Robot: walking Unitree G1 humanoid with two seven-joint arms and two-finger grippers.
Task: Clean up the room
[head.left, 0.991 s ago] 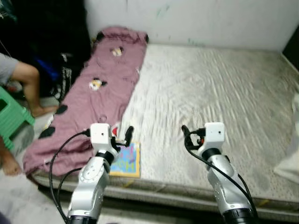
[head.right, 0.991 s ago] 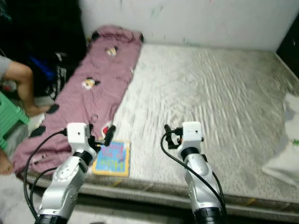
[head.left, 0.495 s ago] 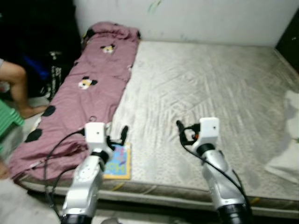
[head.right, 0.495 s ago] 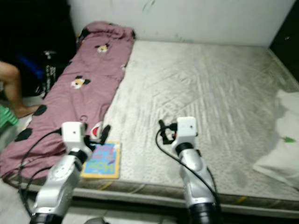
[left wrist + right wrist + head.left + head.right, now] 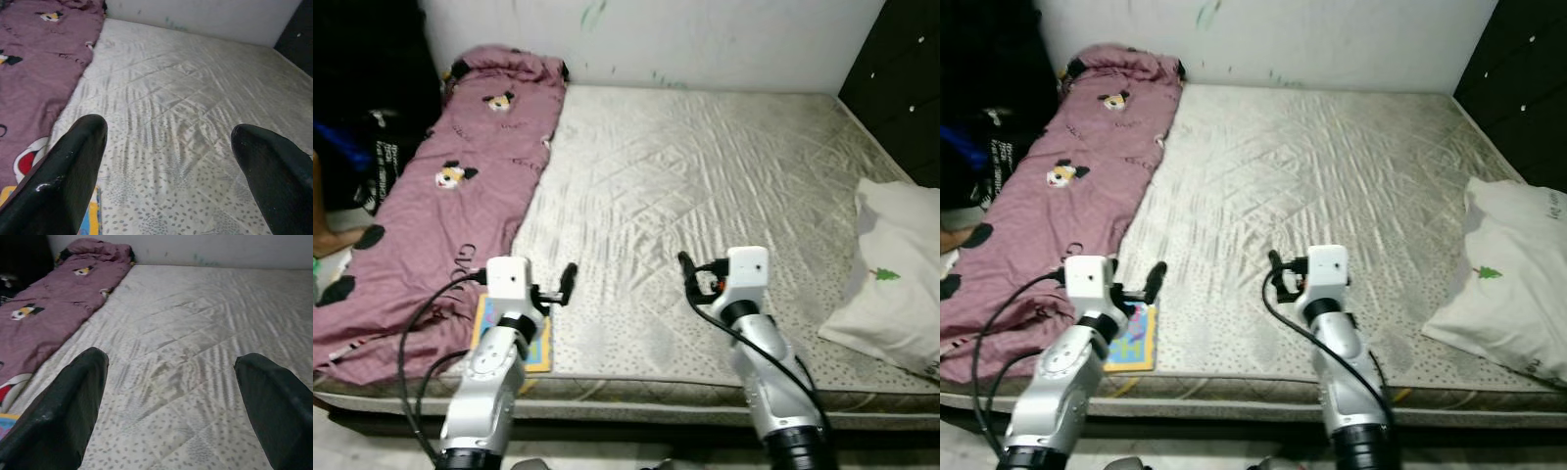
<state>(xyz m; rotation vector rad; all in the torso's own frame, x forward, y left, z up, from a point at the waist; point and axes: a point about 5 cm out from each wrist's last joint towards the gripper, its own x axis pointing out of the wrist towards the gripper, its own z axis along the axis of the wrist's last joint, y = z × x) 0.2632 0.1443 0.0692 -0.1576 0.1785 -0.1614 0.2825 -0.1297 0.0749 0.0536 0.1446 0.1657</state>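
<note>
A grey-white mattress [image 5: 705,166] spreads out in front of me. A purple blanket [image 5: 440,196] with cartoon prints lies along its left side. A colourful book [image 5: 1136,338] rests flat at the near left edge, partly under my left arm. A white pillow [image 5: 891,264] sits at the right edge. My left gripper [image 5: 558,289] hovers open just right of the book, nothing between its fingers [image 5: 73,171]. My right gripper [image 5: 697,279] is open and empty over the near middle of the mattress, its fingers [image 5: 73,396] wide apart.
A person's foot [image 5: 328,238] shows on the floor at the far left, beside dark bags [image 5: 382,147]. A black headboard [image 5: 901,88] stands at the back right. A white wall [image 5: 705,39] runs behind the bed.
The camera has swung right: the pillow has come into fuller view, while the person and the green stool have slid off to the left. Both arms have moved along with it, at the same height.
</note>
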